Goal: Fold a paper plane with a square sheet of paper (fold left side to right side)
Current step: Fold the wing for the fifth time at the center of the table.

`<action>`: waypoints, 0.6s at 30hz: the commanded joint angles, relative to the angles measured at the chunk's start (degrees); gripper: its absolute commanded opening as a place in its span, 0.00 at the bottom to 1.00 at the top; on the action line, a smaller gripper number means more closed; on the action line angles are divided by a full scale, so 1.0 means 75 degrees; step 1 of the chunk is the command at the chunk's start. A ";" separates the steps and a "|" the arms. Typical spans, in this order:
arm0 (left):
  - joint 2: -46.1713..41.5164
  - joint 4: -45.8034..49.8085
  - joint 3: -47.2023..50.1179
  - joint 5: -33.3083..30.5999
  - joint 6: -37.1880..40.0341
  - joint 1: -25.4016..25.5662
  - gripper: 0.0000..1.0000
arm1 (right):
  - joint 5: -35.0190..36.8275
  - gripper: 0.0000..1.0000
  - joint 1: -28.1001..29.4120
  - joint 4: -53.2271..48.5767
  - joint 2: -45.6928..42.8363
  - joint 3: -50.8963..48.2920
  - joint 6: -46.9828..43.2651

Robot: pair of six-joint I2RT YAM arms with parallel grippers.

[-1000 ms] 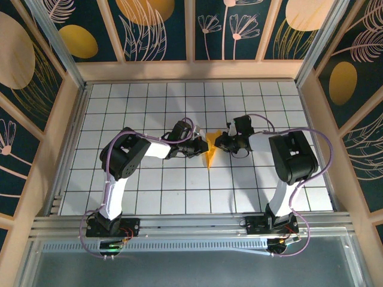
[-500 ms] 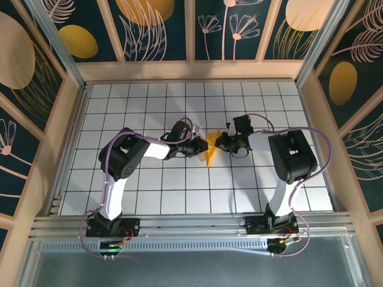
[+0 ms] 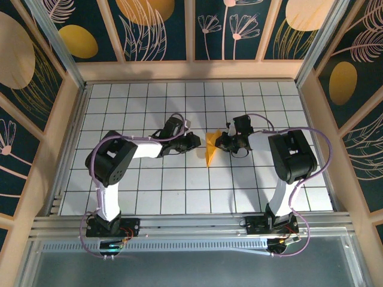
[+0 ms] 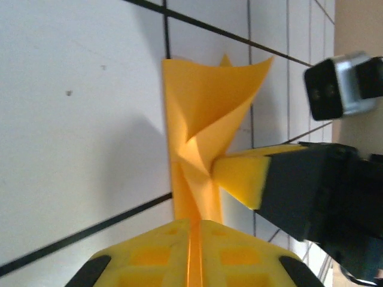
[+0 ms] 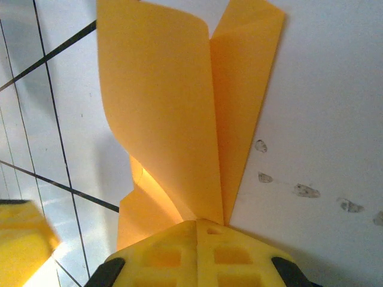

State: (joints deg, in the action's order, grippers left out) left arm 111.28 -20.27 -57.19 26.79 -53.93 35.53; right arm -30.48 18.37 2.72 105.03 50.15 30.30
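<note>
The orange-yellow paper [image 3: 210,150] is a narrow creased shape lying near the middle of the white grid table [image 3: 179,185]. My right gripper [image 3: 219,142] is shut on its right edge. In the right wrist view the folded layers [image 5: 173,107] run straight into the closed fingertips [image 5: 197,222], and one flap curls up to the left. My left gripper [image 3: 197,141] sits just left of the paper with a small gap between them. In the left wrist view its jaws [image 4: 194,222] are nearly together and the paper [image 4: 203,119] stands beyond them. A right finger pad [image 4: 242,176] presses the fold.
Wooden-framed walls [image 3: 191,70] with a dark-blue floral pattern close off the back and both sides. A metal rail [image 3: 191,226] runs along the near edge by the arm bases. Open tiles lie in front of the paper and behind it.
My left gripper has pulled back to the left off the paper's left edge, and its arm has swung outward. My right gripper and the paper have stayed in place.
</note>
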 commanded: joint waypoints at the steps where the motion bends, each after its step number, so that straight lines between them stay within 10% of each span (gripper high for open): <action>1: -0.0395 0.0320 0.0149 0.0473 0.0120 0.0040 0.08 | 0.0583 0.00 0.0017 -0.0435 0.0400 -0.0230 -0.0140; 18: -0.0060 0.0110 -0.0250 0.1004 -0.0229 0.0601 0.01 | 0.0607 0.00 0.0013 -0.0499 0.0432 -0.0274 -0.0220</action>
State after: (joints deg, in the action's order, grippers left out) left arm 110.15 -19.27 -57.76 33.65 -54.70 40.23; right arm -30.52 18.37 2.81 105.06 50.11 30.20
